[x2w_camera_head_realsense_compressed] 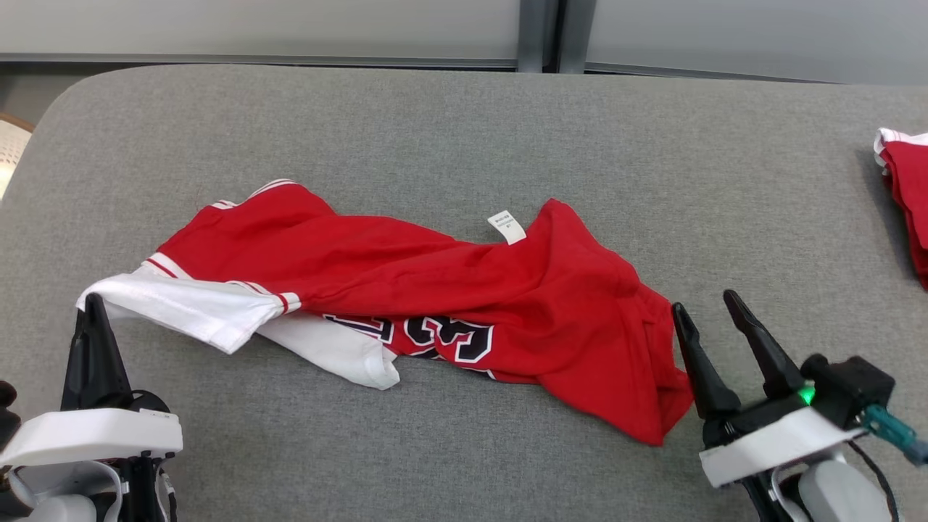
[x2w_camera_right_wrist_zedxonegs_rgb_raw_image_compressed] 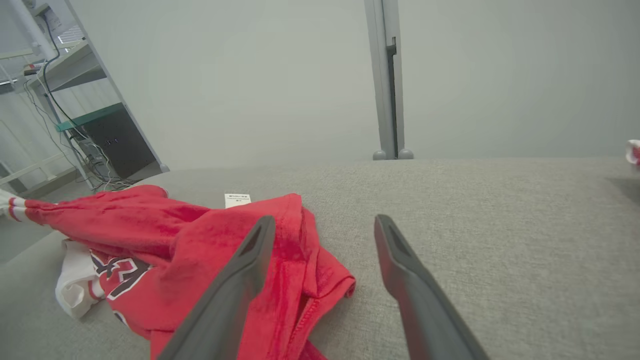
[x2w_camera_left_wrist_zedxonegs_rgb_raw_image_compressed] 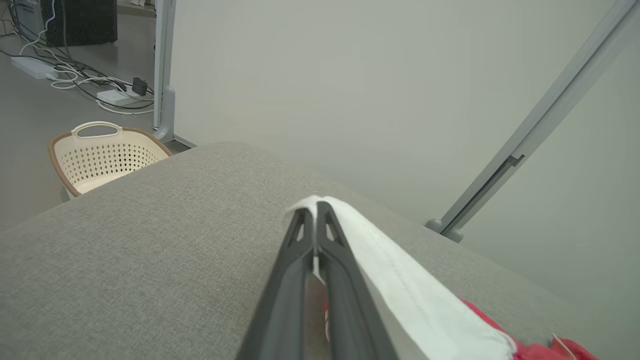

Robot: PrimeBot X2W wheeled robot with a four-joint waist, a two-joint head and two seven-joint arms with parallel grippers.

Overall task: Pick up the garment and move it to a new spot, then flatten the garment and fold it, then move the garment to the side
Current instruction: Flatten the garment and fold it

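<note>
The garment (x2w_camera_head_realsense_compressed: 435, 297) is a red jersey with white sleeves and dark numbers, lying crumpled across the middle of the grey table (x2w_camera_head_realsense_compressed: 464, 130). My left gripper (x2w_camera_head_realsense_compressed: 93, 301) is shut on the tip of its white sleeve (x2w_camera_left_wrist_zedxonegs_rgb_raw_image_compressed: 400, 285) at the left end; in the left wrist view the fingers (x2w_camera_left_wrist_zedxonegs_rgb_raw_image_compressed: 300, 240) pinch the white fabric. My right gripper (x2w_camera_head_realsense_compressed: 705, 302) stands open just right of the jersey's red hem (x2w_camera_right_wrist_zedxonegs_rgb_raw_image_compressed: 320, 280), its left finger (x2w_camera_right_wrist_zedxonegs_rgb_raw_image_compressed: 250, 260) over the cloth's edge, nothing between the fingers.
Another red and white cloth (x2w_camera_head_realsense_compressed: 906, 188) lies at the table's right edge. A cream laundry basket (x2w_camera_left_wrist_zedxonegs_rgb_raw_image_compressed: 100, 155) stands on the floor beyond the table's left corner. Grey panels and a post (x2w_camera_right_wrist_zedxonegs_rgb_raw_image_compressed: 387, 80) rise behind the table.
</note>
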